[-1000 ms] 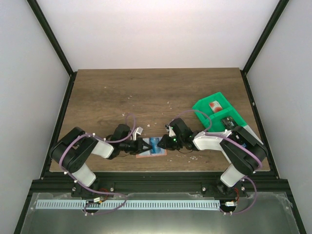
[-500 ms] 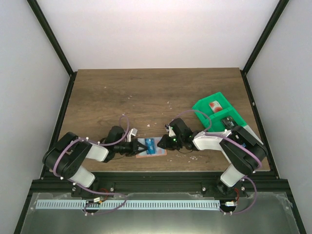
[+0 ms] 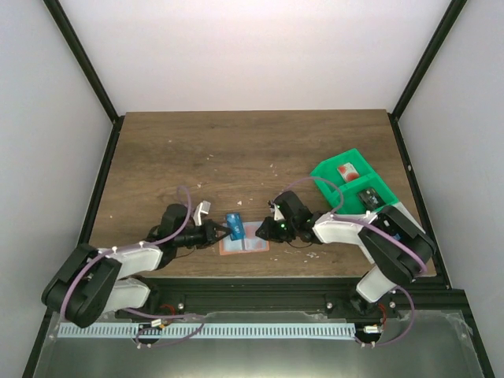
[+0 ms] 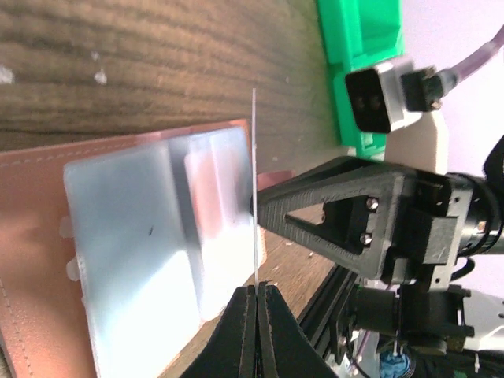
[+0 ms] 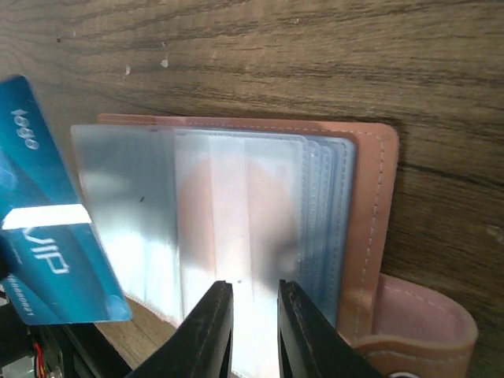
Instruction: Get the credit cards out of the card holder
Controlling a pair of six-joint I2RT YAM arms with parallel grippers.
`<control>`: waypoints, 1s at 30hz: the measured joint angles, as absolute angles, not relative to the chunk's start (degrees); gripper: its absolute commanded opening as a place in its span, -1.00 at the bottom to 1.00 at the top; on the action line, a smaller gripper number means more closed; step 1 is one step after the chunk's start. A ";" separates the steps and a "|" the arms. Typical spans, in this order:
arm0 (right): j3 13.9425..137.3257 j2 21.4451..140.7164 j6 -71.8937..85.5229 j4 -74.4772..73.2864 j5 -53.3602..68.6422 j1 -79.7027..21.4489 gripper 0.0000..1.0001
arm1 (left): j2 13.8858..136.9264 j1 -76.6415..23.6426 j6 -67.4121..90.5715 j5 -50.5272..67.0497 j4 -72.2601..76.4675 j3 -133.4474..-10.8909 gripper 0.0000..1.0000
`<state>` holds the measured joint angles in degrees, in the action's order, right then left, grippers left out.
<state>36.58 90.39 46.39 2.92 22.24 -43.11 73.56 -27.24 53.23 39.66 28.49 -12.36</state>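
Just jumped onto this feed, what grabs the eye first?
The blue card, pinched in the left gripper beside the open card holder, centre front of the table. Then the right gripper over the holder's clear sleeves, and the green tray at far right with a red-and-white card inside.

Beyond the left end effector (image 3: 223, 233), a dark wood-grain counter (image 3: 236, 150) runs back to plain white walls (image 3: 252, 47); black frame posts (image 3: 79, 59) rise at its corners, under soft even light.
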 measured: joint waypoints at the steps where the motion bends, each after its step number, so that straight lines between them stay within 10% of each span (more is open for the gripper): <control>1: 36.53 90.02 46.54 2.61 22.09 -43.11 -0.62 | 72.29 -27.22 53.45 39.16 28.08 -12.29 -1.00; 19: 27.92 77.10 62.30 24.73 31.09 -43.16 -0.12 | 57.89 -26.98 65.78 37.04 35.14 -10.11 -1.00; 30: 29.93 81.36 66.52 31.09 34.63 -43.53 -0.60 | 58.98 -26.98 71.66 39.09 44.56 -7.35 -1.00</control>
